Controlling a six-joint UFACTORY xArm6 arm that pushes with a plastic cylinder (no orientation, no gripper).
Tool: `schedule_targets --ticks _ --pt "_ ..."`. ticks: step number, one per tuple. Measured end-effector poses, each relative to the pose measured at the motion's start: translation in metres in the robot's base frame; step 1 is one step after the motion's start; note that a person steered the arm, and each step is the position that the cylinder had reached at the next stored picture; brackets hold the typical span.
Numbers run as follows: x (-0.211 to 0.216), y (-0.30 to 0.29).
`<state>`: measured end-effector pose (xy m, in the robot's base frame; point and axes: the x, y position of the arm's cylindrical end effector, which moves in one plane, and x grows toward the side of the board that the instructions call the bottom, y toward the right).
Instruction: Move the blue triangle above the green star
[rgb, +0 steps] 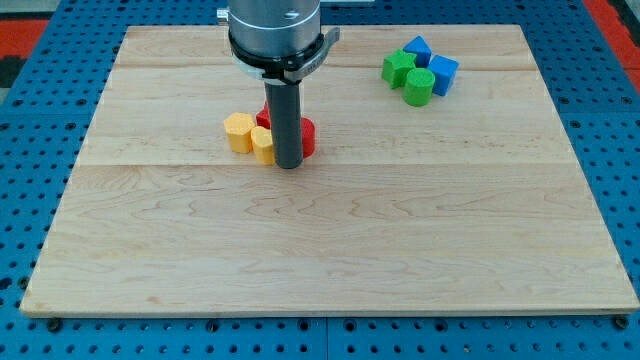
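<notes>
Tip (288, 166) sits among red block (307, 135) and yellow blocks (240, 131), well apart from blue triangle (416, 47). Tool: bare rod, holds nothing. Risk: dragging red/yellow along; crowded green star (397, 68) gets nudged.

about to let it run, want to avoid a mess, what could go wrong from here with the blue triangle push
My tip sits among the red blocks and yellow blocks, far from the target, so leaving may scatter them. The blue triangle is packed against the green star, the green cylinder and the blue cube; a push likely drags neighbours along.
</notes>
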<state>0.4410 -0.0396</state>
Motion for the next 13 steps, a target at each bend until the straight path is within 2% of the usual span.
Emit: schedule_targets --ticks 3,4,5,9,11,12,13 --pt "0.005 -0.003" --pt "0.027 0.004" --pt "0.06 0.045" --pt "0.069 0.061" --pt "0.012 0.187" --pt "-0.04 0.254" --pt "-0.081 0.259"
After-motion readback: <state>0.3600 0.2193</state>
